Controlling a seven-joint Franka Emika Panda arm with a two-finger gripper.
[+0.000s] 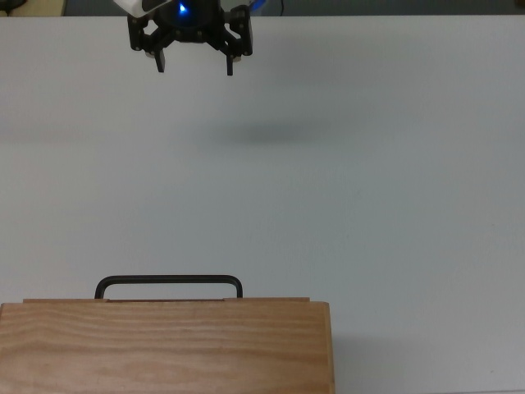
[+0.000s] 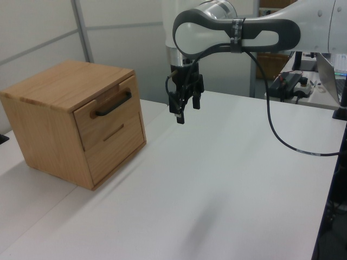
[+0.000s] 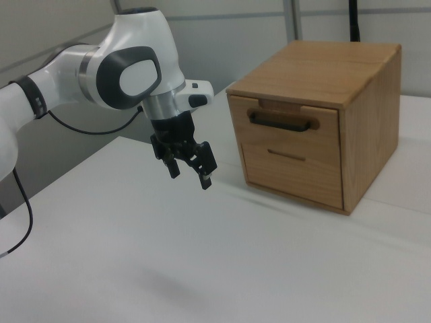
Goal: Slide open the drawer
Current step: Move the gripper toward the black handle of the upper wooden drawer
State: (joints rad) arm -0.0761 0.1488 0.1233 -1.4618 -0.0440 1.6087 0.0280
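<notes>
the gripper hung wide open and empty, well apart from the shut drawer; reaching its handle seemingly came next.

No text, label, brand, number or sign can be read in any of the three views.
</notes>
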